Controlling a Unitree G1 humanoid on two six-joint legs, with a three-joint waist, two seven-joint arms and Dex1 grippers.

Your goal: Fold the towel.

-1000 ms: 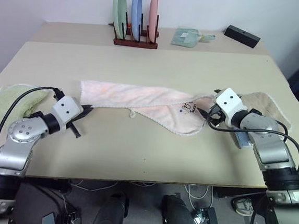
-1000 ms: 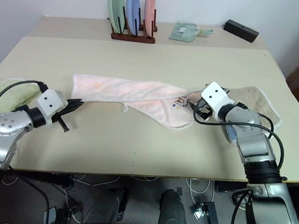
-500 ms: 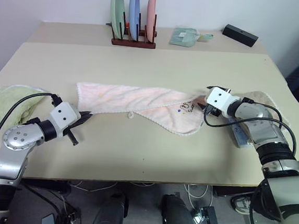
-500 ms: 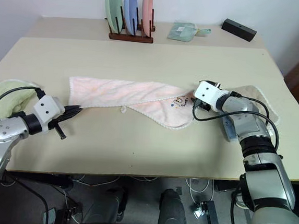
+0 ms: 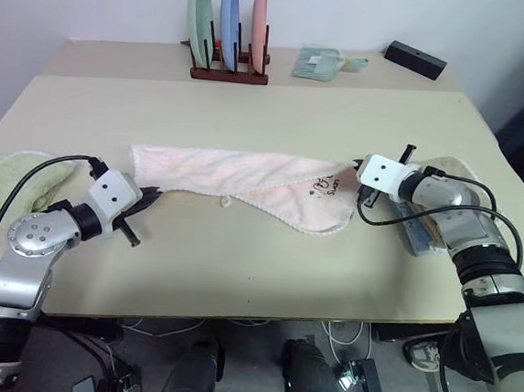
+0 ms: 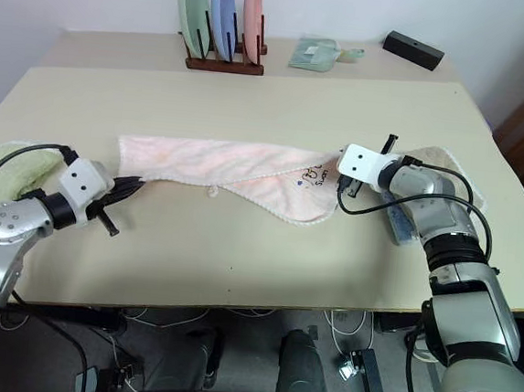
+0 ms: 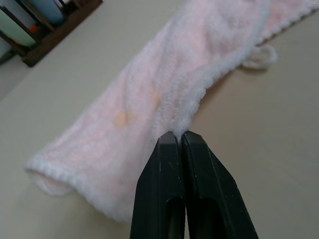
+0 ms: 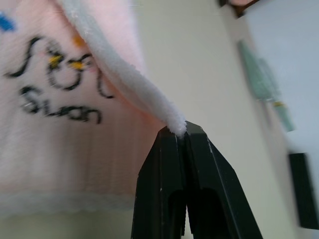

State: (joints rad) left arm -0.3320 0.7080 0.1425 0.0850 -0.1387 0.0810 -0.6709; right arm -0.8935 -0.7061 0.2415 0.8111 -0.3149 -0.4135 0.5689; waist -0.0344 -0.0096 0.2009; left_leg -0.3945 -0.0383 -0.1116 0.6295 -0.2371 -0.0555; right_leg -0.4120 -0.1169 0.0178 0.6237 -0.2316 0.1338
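Observation:
The pale pink towel point(image 5: 236, 177) lies stretched lengthwise across the middle of the table, with a dark printed motif point(image 5: 322, 187) near its right end. My left gripper point(image 5: 149, 195) is shut on the towel's near left edge; the left wrist view shows the gripper point(image 7: 179, 138) pinching the white stitched rim of the towel point(image 7: 164, 84). My right gripper point(image 5: 357, 170) is shut on the right end of the towel. In the right wrist view this gripper point(image 8: 178, 133) clamps the white edge beside the printed motif point(image 8: 55, 89).
A rack of three plates point(image 5: 230, 19), a pale green packet point(image 5: 319, 63) and a black box point(image 5: 419, 60) stand along the back. A light green towel point(image 5: 6, 183) lies at the left edge. A beige-brown towel point(image 5: 448, 166) and a blue object point(image 5: 419, 237) lie under my right arm.
My right gripper went from open to shut on the towel's right end, and its wrist rolled. Both hands moved a little, at the same height; the left stayed shut on the towel.

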